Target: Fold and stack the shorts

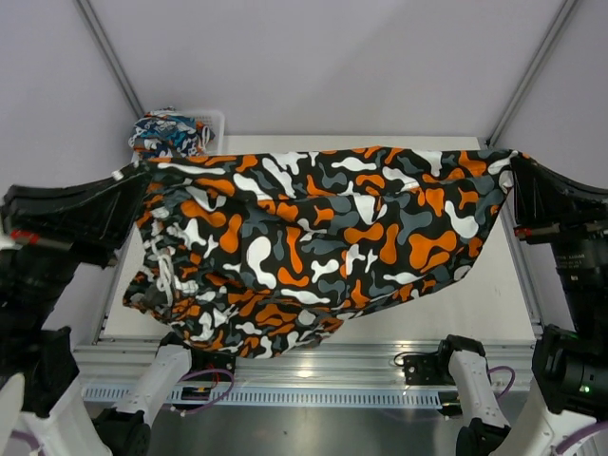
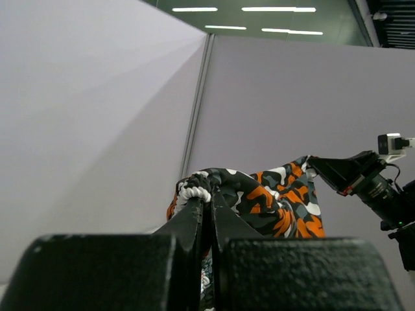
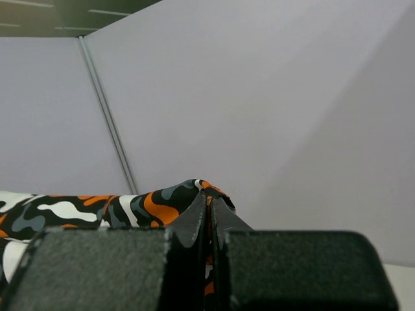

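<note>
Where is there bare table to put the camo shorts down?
Bare table shows at the front right, between the hanging camo shorts and the table's right edge. The back left is crowded: the basket holds the other shorts.

The camouflage shorts (image 1: 313, 237) are soft, matt, wrinkled cloth with a white braided cord (image 2: 193, 192) at the left. The table (image 1: 494, 294) is smooth matt white, its near rail (image 1: 313, 366) shiny brushed metal. The right gripper (image 3: 209, 202) looks like grainy, matt black plastic.

Stretched camouflage shorts (image 1: 313, 237) span the middle; basket (image 1: 214, 118) blocks eleven o'clock; bare table (image 1: 484, 304) lies open at four o'clock.
</note>
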Robot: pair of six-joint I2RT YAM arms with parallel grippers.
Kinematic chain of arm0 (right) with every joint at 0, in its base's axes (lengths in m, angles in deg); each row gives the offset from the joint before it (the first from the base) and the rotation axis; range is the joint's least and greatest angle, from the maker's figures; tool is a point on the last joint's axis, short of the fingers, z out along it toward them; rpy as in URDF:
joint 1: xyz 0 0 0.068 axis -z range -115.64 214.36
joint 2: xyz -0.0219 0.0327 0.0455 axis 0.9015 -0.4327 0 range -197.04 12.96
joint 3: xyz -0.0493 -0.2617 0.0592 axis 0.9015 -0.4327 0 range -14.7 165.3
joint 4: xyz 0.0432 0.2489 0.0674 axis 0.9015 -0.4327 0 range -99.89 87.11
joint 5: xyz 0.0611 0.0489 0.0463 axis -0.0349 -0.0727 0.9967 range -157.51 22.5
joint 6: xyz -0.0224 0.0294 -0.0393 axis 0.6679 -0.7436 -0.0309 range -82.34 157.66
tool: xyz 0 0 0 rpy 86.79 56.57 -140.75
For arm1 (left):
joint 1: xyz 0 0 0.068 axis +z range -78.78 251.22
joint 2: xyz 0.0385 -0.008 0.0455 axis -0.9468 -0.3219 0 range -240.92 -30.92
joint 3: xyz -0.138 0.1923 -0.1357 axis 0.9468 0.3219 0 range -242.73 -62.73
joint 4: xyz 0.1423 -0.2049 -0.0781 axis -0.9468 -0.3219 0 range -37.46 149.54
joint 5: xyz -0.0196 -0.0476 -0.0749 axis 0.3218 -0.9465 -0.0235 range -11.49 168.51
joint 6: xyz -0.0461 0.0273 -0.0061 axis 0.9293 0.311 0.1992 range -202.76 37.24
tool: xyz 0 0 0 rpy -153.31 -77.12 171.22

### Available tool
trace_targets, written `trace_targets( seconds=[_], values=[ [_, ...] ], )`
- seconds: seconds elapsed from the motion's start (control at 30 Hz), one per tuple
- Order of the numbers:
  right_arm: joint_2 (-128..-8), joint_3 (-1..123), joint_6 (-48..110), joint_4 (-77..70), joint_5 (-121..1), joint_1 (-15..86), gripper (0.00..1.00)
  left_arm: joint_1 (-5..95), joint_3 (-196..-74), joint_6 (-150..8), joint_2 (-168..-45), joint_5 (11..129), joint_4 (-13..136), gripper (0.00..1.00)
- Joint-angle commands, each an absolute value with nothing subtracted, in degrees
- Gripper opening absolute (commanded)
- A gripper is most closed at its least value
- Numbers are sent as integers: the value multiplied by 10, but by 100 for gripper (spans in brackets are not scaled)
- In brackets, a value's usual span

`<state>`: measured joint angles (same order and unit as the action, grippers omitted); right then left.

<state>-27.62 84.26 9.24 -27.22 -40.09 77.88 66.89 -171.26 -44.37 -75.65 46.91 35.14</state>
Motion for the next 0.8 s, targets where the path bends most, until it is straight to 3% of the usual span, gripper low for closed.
trace_targets(
  seconds=[0.0, 0.3, 0.53, 0.77],
  values=[
    [-320, 805, 84, -257, -408, 775, 0, 674, -1641, -448, -777, 485, 376, 0],
    [-377, 698, 57, -194, -365, 775, 0, 675, -1524, -456, -822, 512, 422, 0],
    [-401, 771, 65, -201, -346, 775, 0, 674, -1608, -461, -837, 499, 413, 0],
    [-323, 827, 65, -211, -347, 775, 0, 674, -1690, -456, -790, 502, 378, 0]
  ],
)
